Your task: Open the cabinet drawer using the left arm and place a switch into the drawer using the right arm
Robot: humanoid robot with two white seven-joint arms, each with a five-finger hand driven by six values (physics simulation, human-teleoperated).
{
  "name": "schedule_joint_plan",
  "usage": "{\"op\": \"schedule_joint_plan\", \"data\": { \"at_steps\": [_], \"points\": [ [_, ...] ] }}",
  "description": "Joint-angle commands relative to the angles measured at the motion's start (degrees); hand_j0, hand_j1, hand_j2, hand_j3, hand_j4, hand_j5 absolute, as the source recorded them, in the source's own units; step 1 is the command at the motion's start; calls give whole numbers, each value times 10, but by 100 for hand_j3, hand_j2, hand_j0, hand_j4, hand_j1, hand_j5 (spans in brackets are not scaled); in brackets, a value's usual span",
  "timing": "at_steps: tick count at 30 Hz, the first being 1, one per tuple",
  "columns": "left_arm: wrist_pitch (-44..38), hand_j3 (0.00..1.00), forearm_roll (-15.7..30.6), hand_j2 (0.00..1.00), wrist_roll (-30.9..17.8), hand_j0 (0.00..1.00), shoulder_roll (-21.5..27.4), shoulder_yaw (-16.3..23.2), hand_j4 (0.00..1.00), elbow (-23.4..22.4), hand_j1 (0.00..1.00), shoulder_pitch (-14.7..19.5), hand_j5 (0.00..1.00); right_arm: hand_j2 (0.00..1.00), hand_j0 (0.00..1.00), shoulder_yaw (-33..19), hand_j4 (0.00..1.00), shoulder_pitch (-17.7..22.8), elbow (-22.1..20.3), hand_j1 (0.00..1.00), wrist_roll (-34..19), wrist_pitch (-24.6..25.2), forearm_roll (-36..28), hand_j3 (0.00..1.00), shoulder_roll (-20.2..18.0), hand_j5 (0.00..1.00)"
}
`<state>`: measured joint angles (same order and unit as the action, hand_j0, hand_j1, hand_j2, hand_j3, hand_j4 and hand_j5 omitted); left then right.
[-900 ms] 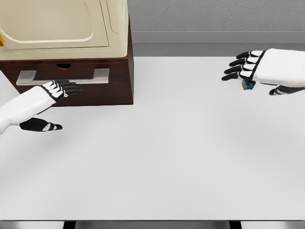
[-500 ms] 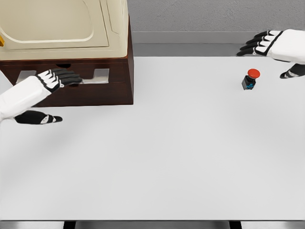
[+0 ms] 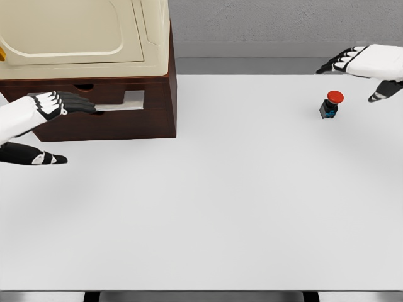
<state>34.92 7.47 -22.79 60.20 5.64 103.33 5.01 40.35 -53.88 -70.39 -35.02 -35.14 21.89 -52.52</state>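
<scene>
The switch (image 3: pixel 331 104), a small dark box with a red round button, stands upright on the white table (image 3: pixel 239 201) at the far right. My right hand (image 3: pixel 359 65) hovers just above and behind it, fingers spread, holding nothing. At the left stands the dark brown cabinet (image 3: pixel 151 123), its drawer front showing a silver handle (image 3: pixel 123 100). The black fingers of my left hand (image 3: pixel 63 106) lie stretched across the left part of that handle, with the thumb hanging well below. The drawer front looks flush with the cabinet.
A cream-coloured appliance (image 3: pixel 82 31) sits on top of the cabinet. A grey wall runs along the table's far edge. The table's front edge lies at the bottom of the view.
My right hand lifted up and to the right, uncovering the switch on the table. My left hand slid up and left until its fingers lay on the drawer handle.
</scene>
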Motion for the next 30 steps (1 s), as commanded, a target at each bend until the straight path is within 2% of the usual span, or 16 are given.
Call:
{"op": "schedule_joint_plan", "data": {
  "at_steps": [1,2,4,7,9,11,14,15,21,26,30],
  "points": [
    [-17,90,16,90,0,90,1,2,90,0,90,0,90,100,100,13,100,0,32,100,0,1,8,100,18,100],
    [-45,90,16,90,-1,90,-2,2,90,0,90,4,90,100,100,15,100,-1,60,100,0,1,10,100,36,100],
    [-80,90,16,90,-1,90,-12,3,90,-1,90,16,90,100,100,32,100,-11,87,100,0,1,10,100,51,100],
    [-111,91,12,91,-1,91,-18,51,91,-1,91,42,91,100,100,65,100,-32,133,100,0,1,14,100,75,100],
    [-144,92,-6,92,-2,92,-37,64,92,-1,92,55,92,100,100,68,100,-37,145,100,0,1,24,100,87,100],
    [-168,93,-25,93,-2,93,-50,64,93,-1,93,57,93,100,100,69,100,-38,145,100,0,1,27,100,87,100],
    [-217,93,-59,93,-1,93,-69,64,93,-1,93,59,93,100,100,75,100,-47,179,100,0,1,39,100,102,100],
    [-237,93,-60,93,-2,93,-70,66,93,0,93,60,93,100,100,88,100,-54,190,100,0,1,39,100,108,100],
    [-270,93,-63,93,-2,93,-70,66,93,0,93,60,93,100,100,89,100,-62,227,100,0,1,40,100,118,100],
    [-298,93,-84,93,-2,93,-82,65,93,-1,93,60,93,100,100,90,100,-83,293,100,0,1,54,100,159,100],
    [-302,93,-85,93,-2,93,-83,66,93,-1,93,60,93,100,100,94,100,-91,316,100,0,1,63,100,174,100]
  ]
}}
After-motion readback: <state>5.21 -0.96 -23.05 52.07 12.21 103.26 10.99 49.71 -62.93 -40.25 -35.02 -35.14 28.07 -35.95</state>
